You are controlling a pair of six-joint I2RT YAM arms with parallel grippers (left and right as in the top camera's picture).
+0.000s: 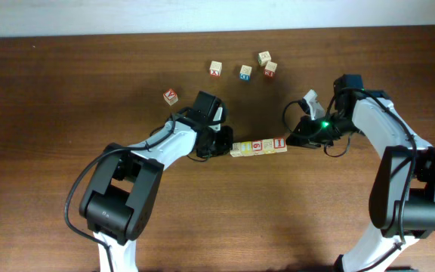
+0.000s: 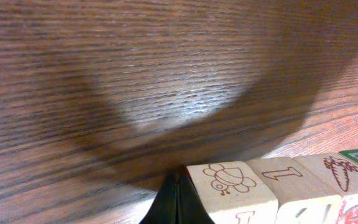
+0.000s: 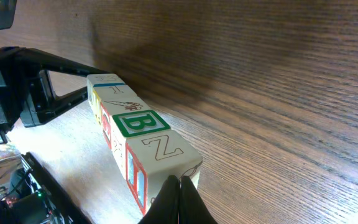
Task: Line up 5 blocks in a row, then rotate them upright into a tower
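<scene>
The five blocks (image 1: 258, 146) were held touching end to end in one straight row between the two grippers, running left to right with the right end raised off the counter and tilted slightly toward the far side. The cube with the bold red "I" (image 1: 279, 142) closed the right end. In the right wrist view the same end cube showed a "Z" (image 3: 163, 152) on top, with a green-framed "B" cube (image 3: 135, 122) next to it. The left wrist view showed the end cube at the left with a small animal outline (image 2: 229, 183) on top.

The left fingers (image 2: 178, 196) were fully closed, gripping nothing, their tip pressed against the left end face of the row. The right fingers (image 3: 180, 198) were likewise closed and empty, their tip against the lower edge of the "Z" cube's outer face.

These looked like light, stiff wooden cubes with smooth printed faces, so they would probably slide easily on the counter. A row pinched only from its ends would likely buckle if the push were off-centre, so low, centred contact on both end faces seemed the sound hold.

Well beyond the row, five loose cubes sat on the far side of the counter, among them a blue-marked cube (image 1: 245, 72) and, further left, a red-marked cube (image 1: 171, 97)
</scene>
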